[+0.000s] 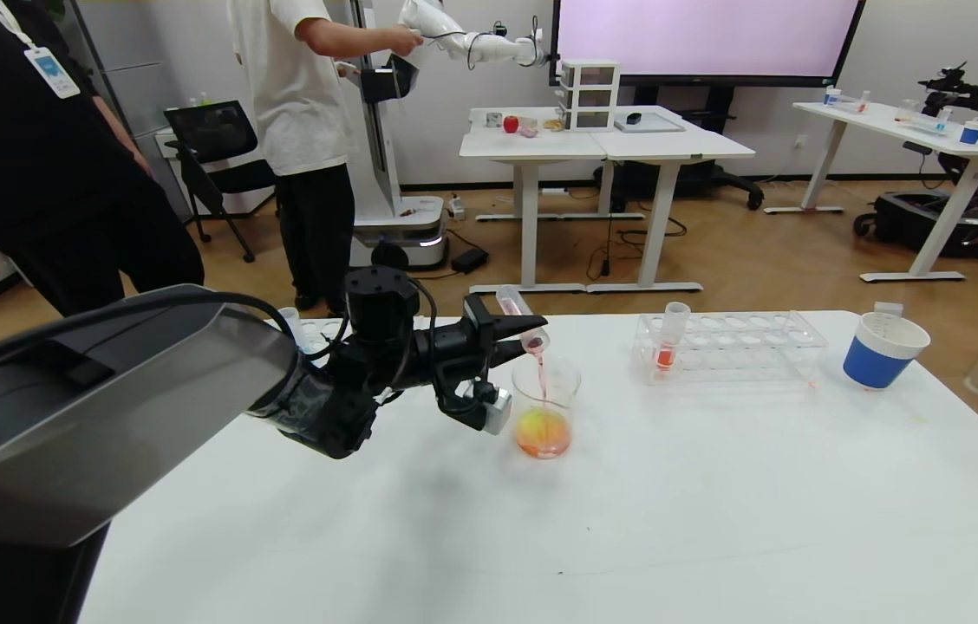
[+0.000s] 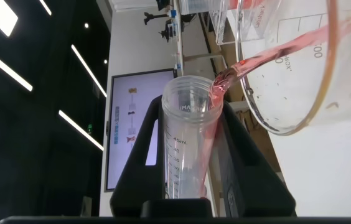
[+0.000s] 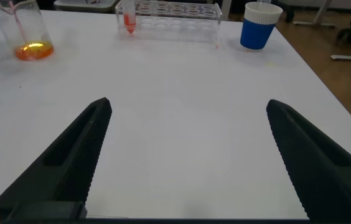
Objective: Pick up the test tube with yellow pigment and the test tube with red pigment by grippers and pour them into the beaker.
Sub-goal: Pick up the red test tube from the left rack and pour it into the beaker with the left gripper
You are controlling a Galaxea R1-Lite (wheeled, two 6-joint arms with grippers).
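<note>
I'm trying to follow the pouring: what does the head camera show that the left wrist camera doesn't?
Unlike the left wrist view, the head view shows the whole clear plastic rack with an orange-red tube and the blue-and-white paper cup. Only the left wrist view shows the tube's open mouth close up. Both show the left gripper tipping the red-pigment test tube into the clear glass beaker.

A wooden floor [image 1: 758, 251] is seen across the middle of the frame. White desks [image 1: 606, 147] are placed at upper centre, and another white desk [image 1: 914, 130] at upper right. A large lit screen [image 1: 706, 39] stands in front of the pale back wall [image 1: 914, 43]. A black chair [image 1: 216, 152] is set at upper left.
</note>
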